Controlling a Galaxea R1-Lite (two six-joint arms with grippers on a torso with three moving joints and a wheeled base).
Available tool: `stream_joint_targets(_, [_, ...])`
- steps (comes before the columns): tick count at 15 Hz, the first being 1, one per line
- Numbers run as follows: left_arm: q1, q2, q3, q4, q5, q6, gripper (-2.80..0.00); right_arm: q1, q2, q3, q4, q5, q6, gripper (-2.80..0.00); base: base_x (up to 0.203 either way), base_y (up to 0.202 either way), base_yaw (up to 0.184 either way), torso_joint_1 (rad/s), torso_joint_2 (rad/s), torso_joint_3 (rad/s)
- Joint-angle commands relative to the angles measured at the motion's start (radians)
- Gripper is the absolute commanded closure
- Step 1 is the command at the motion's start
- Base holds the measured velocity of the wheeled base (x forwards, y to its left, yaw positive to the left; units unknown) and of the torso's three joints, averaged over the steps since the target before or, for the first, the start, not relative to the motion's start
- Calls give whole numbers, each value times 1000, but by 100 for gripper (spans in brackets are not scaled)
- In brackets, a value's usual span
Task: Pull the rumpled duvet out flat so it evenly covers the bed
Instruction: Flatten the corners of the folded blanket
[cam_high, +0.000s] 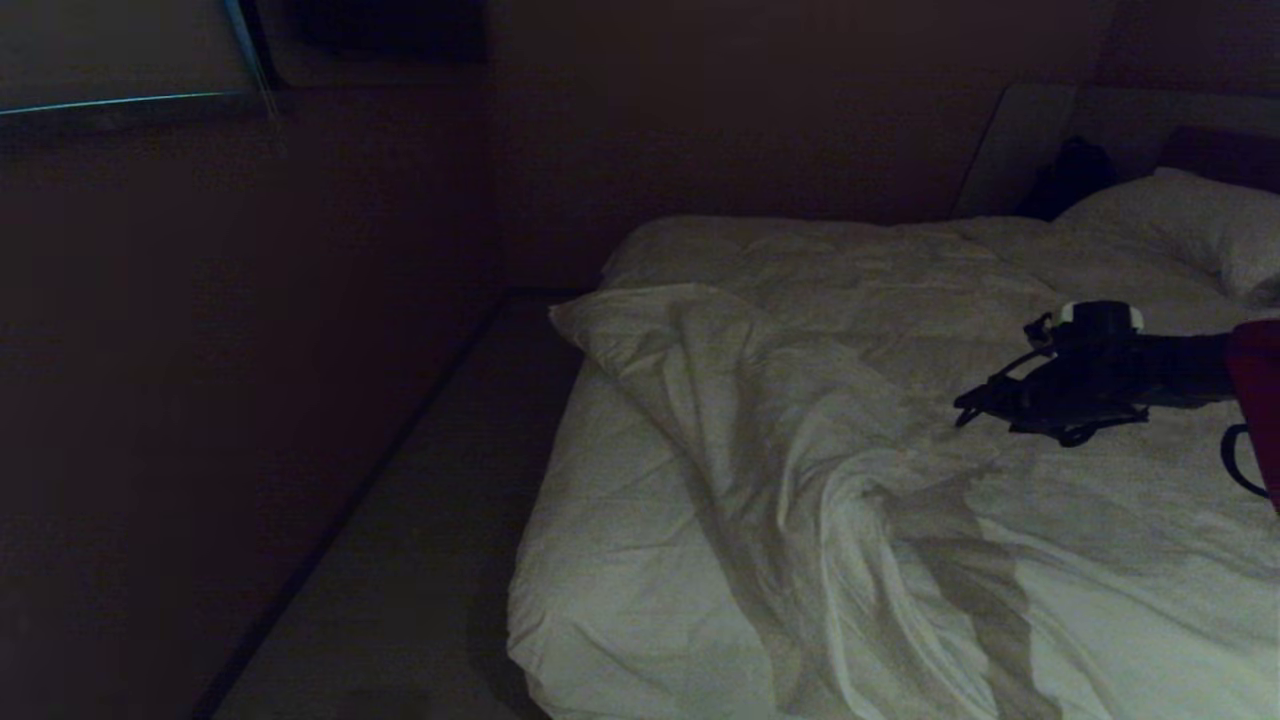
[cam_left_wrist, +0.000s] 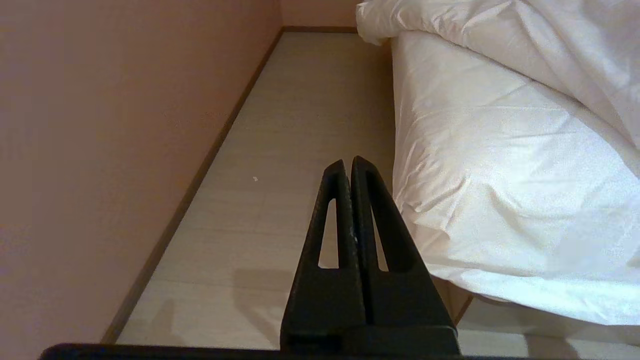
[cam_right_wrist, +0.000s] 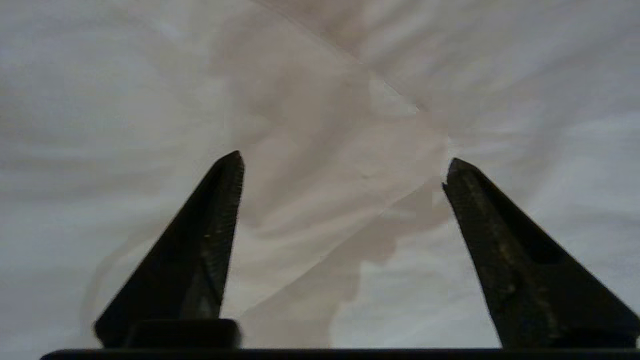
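From the head view, one duvet (cam_high: 900, 400) lies on one bed (cam_high: 600, 560), bunched into a long ridge that runs from the far left corner toward the near middle. To the left of that ridge the mattress sheet (cam_high: 610, 470) is bare. One pillow (cam_high: 1190, 225) shows at the far right, by the headboard. The right gripper (cam_high: 965, 410) hangs over the duvet right of the ridge, pointing left. I judge the main risk here is a shallow bite: if the jaws close on a single thin fold, the cloth could slip out once pulled, or the ridge could simply drag sideways and stay heaped. A pull too far left could also tip the duvet off the bed's edge onto the floor (cam_high: 400, 560).

In the left wrist view, one left gripper (cam_left_wrist: 348, 165) sits low beside the bed over the floor, its jaws pressed together and holding nothing. The duvet's corner overhangs the sheet at the far end. Parked so close to the mattress side, it could snag the sheet if the base moves.

In the right wrist view, the two jaws of the right gripper stand wide apart, with creased duvet cloth between and beyond them; none is pinched. Whether the tips touch the cloth I cannot tell.
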Motion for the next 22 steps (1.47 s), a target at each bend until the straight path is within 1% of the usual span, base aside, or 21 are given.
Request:
stream_joint_targets(1, [0,0,0,0,0,0,0,-16,46,-10,-7,1,1,-280,0,0,0,0,0,0])
stream_joint_targets(6, [0,0,0,0,0,0,0,-19,81,-10,-27,2,-11,-280,0,0,0,0,0,0])
stream_joint_targets(14, [0,0,0,0,0,0,0,-20,111,-8,-50,18,2,-280,0,0,0,0,0,0])
stream_joint_targets(16, [0,0,0,0,0,0,0,-22,110,-8,-49,46,7,-280,0,0,0,0,0,0])
stream_joint_targets(17, [0,0,0,0,0,0,0,-33,110,-8,-49,91,14,-280,0,0,0,0,0,0])
stream_joint_targets(18, [0,0,0,0,0,0,0,-42,110,-8,-50,118,26,-280,0,0,0,0,0,0])
stream_joint_targets(19, [0,0,0,0,0,0,0,-43,111,-8,-53,124,31,-280,0,0,0,0,0,0])
stream_joint_targets(20, [0,0,0,0,0,0,0,-46,117,-8,-64,160,53,-280,0,0,0,0,0,0])
stream_joint_targets(22, [0,0,0,0,0,0,0,-46,127,-8,-70,165,63,-280,0,0,0,0,0,0])
